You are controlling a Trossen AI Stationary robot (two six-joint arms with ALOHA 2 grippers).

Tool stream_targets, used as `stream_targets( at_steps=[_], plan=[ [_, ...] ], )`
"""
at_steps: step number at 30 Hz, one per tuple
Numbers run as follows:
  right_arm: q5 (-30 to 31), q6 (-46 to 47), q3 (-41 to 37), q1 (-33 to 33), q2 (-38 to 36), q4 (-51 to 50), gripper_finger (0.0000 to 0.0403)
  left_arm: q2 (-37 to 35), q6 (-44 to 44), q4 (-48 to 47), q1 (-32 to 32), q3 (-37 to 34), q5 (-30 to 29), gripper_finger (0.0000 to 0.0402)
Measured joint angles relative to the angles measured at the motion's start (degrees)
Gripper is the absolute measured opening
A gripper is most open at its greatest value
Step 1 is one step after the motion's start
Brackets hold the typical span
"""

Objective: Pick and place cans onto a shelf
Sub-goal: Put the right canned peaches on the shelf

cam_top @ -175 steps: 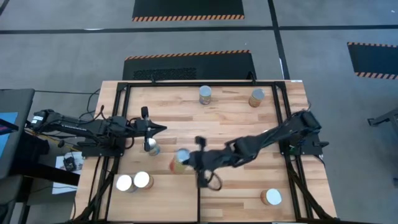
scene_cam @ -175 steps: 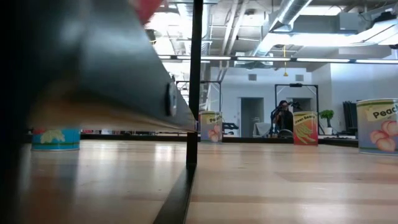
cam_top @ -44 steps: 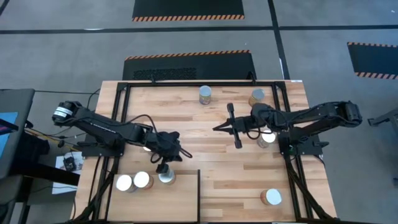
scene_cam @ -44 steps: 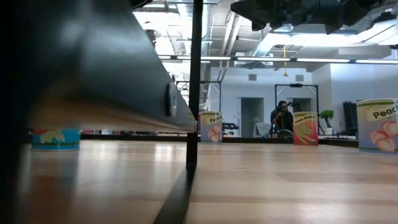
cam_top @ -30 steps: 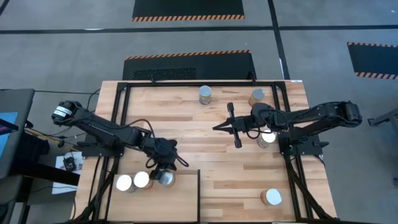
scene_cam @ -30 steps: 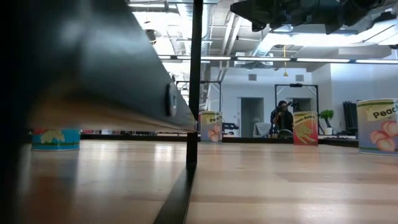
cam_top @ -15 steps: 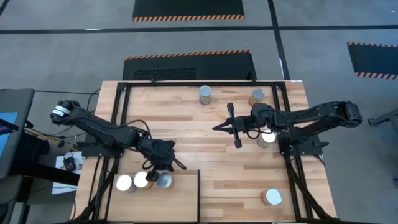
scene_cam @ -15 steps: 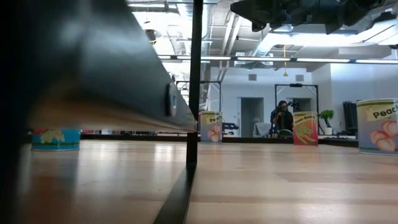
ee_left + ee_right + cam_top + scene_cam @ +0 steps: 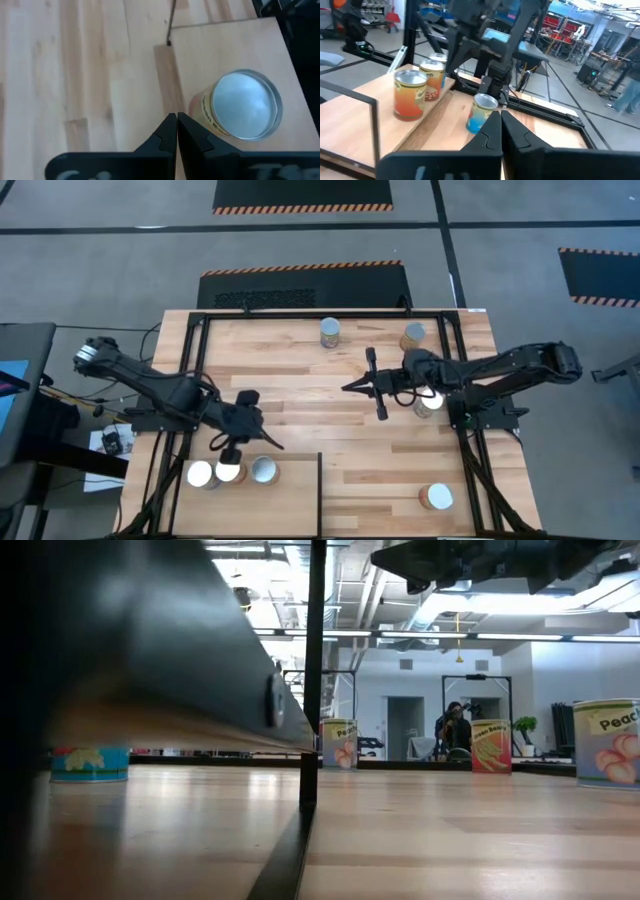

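Left claw point(image 9: 240, 442) stays shut, backs off the pale plywood shelf point(image 9: 290, 505); third silvery-topped can point(image 9: 264, 470) now stands there.

Eight cans point(image 9: 330, 332), one shelf point(image 9: 290, 505), one table point(image 9: 300, 370), one left end effector point(image 9: 268, 443), one right end effector point(image 9: 346, 387)

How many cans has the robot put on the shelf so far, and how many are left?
Done: three cans stand on the shelf. In hand: nothing; the left end effector is shut and empty beside them, and the right end effector waits shut mid-table. Left: five cans on the table, including a blue can near the shelf.
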Motion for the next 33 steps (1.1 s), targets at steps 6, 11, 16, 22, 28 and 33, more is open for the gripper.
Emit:
stream_targets(
  at_steps=[6,11,16,22,28,33],
  plan=[
    [2.37,-1.36,-1.06,2.19,-0.02,0.91,0.0006,-5.27,0.98,5.18,0.57,-5.38,-1.33,0.0],
    [1.95,0.69,-7.15,1.82,-0.03,13.4,0.0004,-11.76,-1.37,9.46,1.1,-14.15,-1.72,0.0],
    [1.39,5.1,-13.71,-0.39,0.02,25.6,0.0007,-17.42,-1.86,14.4,2.23,-19.51,-7.8,0.0],
    [1.01,9.76,-15.89,-1.2,-0.02,30.47,0.0005,-21.87,2.78,31.77,6.42,-28.94,-7.93,0.0],
    [6.69,11.13,-15.89,1.17,-0.33,25.79,0.0004,-22.57,7.6,53.67,11.13,-38.92,-3.85,0.0],
    [18.4,13.67,-12.72,5.3,-7.38,1.36,0.0006,-22.61,10.45,61.3,14.62,-41.2,-4.2,0.0]
  ],
)
